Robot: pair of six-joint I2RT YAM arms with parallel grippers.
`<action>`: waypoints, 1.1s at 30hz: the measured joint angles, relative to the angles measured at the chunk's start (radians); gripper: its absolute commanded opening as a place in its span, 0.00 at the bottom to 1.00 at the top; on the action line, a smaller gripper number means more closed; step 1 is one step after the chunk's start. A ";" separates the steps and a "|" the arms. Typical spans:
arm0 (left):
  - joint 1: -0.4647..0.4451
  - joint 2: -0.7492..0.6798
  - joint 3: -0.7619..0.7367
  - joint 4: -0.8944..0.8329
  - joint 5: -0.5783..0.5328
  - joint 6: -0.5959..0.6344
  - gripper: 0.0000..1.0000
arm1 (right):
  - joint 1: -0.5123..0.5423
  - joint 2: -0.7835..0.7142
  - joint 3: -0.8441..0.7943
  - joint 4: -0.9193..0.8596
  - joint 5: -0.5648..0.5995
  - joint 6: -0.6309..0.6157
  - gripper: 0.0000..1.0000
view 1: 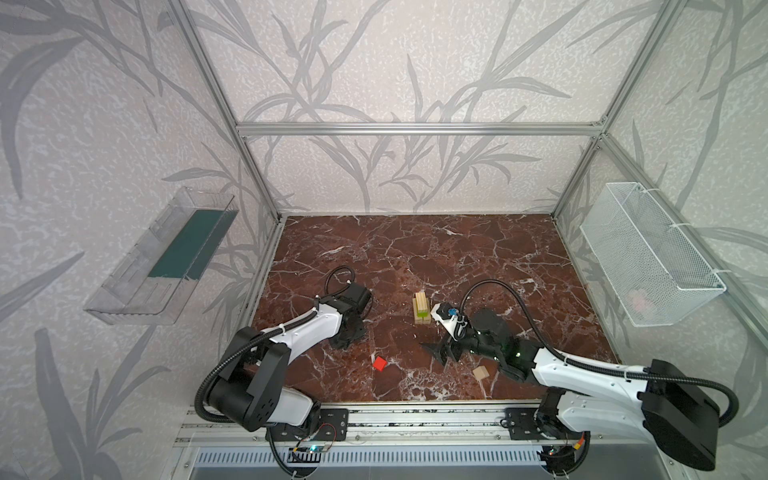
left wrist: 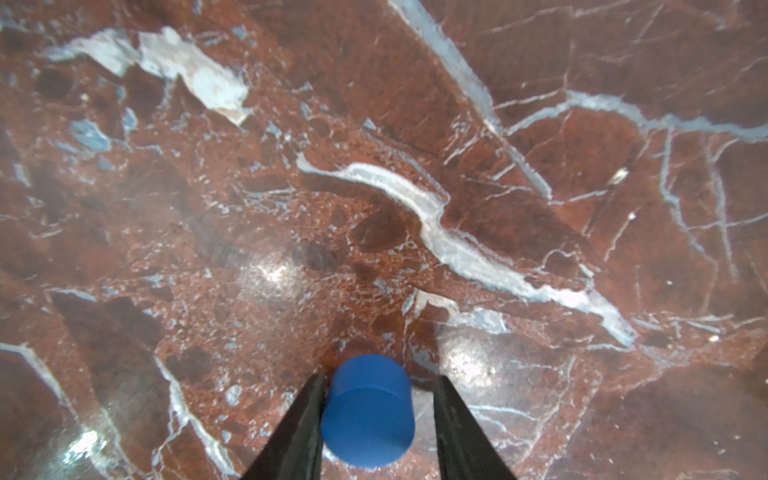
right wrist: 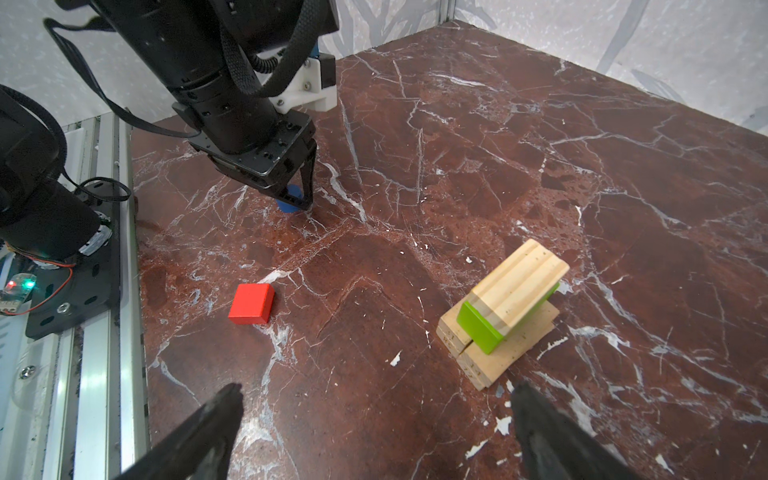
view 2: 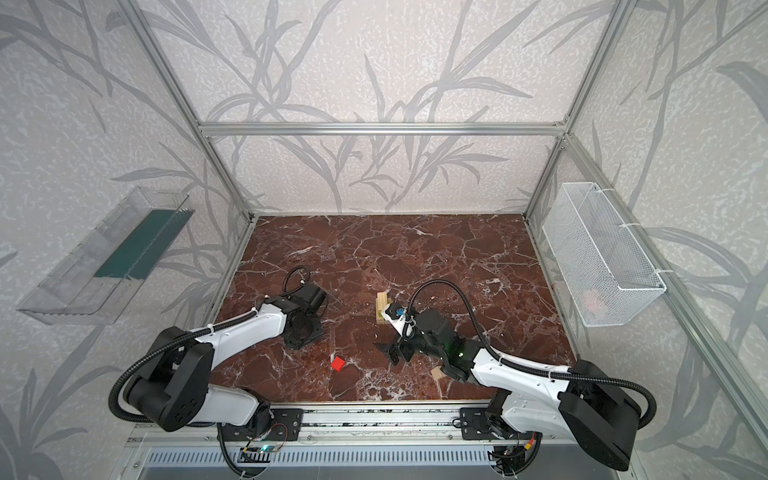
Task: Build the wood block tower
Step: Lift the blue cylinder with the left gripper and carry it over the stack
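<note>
The left gripper [left wrist: 380, 378] stands low over the table with its jaws partly apart around the blue disc [left wrist: 368, 415]. One finger [left wrist: 303, 419] touches the disc's side while the other shows a gap, so nothing is clamped yet and the disc rests on the table. The right gripper [right wrist: 374, 424] hangs fully spread and empty near the tower [right wrist: 507, 316].

The tower sits about mid-table: pale bars side by side at the base, the lime-green bar [right wrist: 478, 328] lengthwise on them, and more pale bars on top. The red block [right wrist: 251, 303] lies alone between the two arms, well apart from the stack. The pale wedge [view 1: 481, 372] lies near the front edge, beside the right arm.

The uneven contact is the likely trouble. If the jaws shut from here, the touching finger may push the round disc sideways, or roll it out of the grip before the far finger arrives. The top bars overhang the green bar and look easy to knock, and the right gripper is close enough that a careless swing could topple them.

The marble surface [view 1: 457, 249] is dark red with white veins, glossy and probably slick. Pale leaf-patterned walls in an aluminium frame [view 1: 415, 129] enclose it. A clear tray [view 1: 166, 257] hangs on one side and a white wire basket [view 1: 648, 257] on the other
</note>
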 measured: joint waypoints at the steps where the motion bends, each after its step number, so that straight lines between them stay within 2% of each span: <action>1: 0.001 0.000 0.000 0.002 0.000 0.000 0.38 | 0.000 0.000 0.000 0.000 0.000 0.000 0.99; 16: 0.003 -0.016 -0.002 -0.019 0.002 0.037 0.21 | 0.000 0.001 0.000 0.000 0.022 0.008 0.99; 25: -0.010 -0.140 0.050 -0.103 0.042 0.120 0.13 | -0.038 -0.074 -0.028 0.005 0.059 0.044 0.99; 29: -0.043 -0.182 0.117 -0.134 0.075 0.154 0.10 | -0.074 -0.087 -0.042 0.008 0.055 0.069 0.99; 33: -0.123 -0.163 0.232 -0.189 0.079 0.182 0.09 | -0.110 -0.100 -0.053 0.010 0.037 0.090 0.99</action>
